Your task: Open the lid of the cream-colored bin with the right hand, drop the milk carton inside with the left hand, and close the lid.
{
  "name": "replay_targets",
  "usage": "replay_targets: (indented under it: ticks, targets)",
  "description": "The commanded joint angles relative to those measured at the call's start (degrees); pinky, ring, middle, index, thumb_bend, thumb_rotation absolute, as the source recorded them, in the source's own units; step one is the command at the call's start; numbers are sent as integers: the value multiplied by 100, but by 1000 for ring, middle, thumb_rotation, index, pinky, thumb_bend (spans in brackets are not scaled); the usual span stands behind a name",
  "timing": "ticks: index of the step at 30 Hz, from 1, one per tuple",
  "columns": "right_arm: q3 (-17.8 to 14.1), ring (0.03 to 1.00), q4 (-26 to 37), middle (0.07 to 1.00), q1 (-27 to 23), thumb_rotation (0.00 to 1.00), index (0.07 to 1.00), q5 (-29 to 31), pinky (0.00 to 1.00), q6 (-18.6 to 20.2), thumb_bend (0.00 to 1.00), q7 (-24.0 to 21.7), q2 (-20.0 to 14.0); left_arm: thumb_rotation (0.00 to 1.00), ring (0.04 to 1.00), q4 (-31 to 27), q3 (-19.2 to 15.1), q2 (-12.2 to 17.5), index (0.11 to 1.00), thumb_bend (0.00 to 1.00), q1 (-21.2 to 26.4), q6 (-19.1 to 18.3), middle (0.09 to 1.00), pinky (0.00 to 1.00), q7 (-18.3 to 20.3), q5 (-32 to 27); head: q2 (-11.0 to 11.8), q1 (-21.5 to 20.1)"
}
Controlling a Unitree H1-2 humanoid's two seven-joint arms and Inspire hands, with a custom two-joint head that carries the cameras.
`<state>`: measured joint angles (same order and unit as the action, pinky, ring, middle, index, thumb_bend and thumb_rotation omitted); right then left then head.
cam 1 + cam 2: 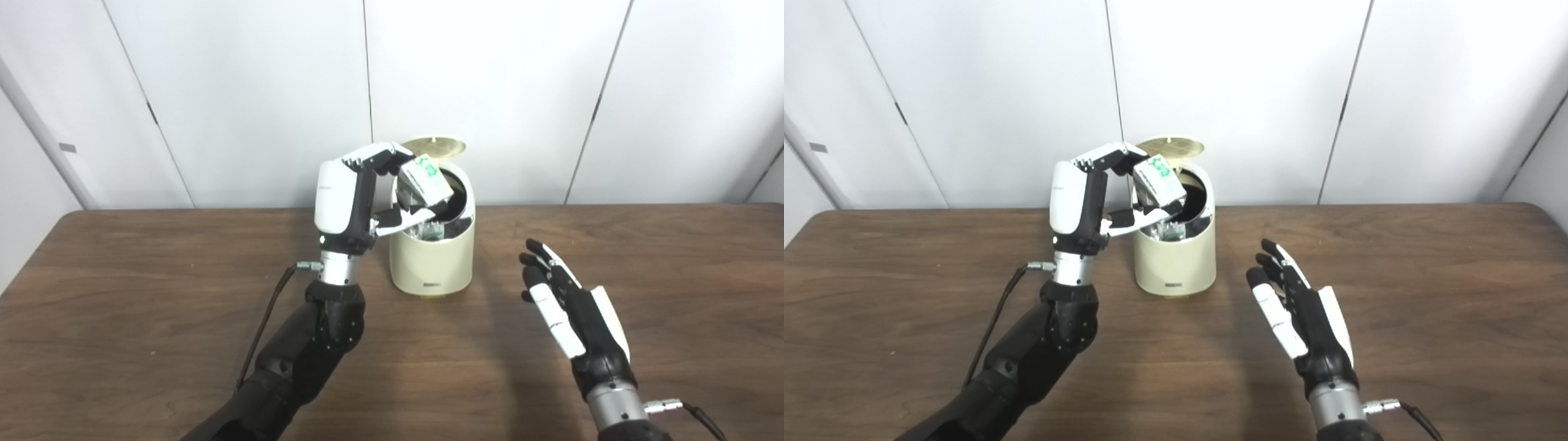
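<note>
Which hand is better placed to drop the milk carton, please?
The left hand: it holds the white-and-green milk carton over the cream-colored bin's open mouth; the right hand waits open, apart.

Cream bin [432, 257] – lid [433, 146] up, milk carton [424, 182] tilted at opening

a brown wooden table [122, 318] stands against a white panel wall [245, 92] with thin dark seams.

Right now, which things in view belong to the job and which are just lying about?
Part of the job:
- cream-colored bin
- lid, up
- milk carton, in the left hand
- right hand, open

Just there:
- table
- white wall panels
</note>
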<state>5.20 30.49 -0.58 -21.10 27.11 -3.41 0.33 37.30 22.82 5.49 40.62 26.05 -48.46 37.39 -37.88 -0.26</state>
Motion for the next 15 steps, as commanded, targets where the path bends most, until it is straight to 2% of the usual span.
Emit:
replay_targets:
  ticks: [1,4,6,7,8,9,11,15]
  targets:
    - [-23,877,247,880,-108,929,920,16,765,-68,521,25,29,0,420,-239,-166,-15,513,478,183,62,476,366,126,-64,-6,8]
    - [-29,874,253,878,-113,930,920,10,760,-56,519,18,28,0,412,-348,-283,-48,549,473,120,-66,494,330,345,49,0,5]
    - [-39,872,249,878,-118,931,923,8,758,-48,518,5,24,0,391,-437,-350,-76,548,494,78,-204,493,364,501,106,8,23]
    - [-46,872,247,878,-121,932,925,14,758,-46,519,-1,24,27,425,-480,-378,-89,522,508,61,-278,542,372,560,142,8,23]
    - [-55,872,244,878,-124,932,925,26,759,-45,519,-8,27,34,448,-523,-405,-102,587,783,43,-330,586,377,635,152,7,31]
    - [-61,870,240,877,-127,931,925,35,758,-46,518,-12,26,48,467,-558,-429,-113,618,889,29,-364,614,385,706,148,10,34]
    - [-74,866,230,873,-135,920,925,38,754,-45,510,-20,28,76,499,-601,-480,-134,657,978,7,-404,661,400,831,133,20,40]
    - [-80,862,214,866,-147,892,922,9,751,-46,486,-30,20,113,526,-695,-574,-169,693,1000,-33,-477,711,416,1006,144,33,60]
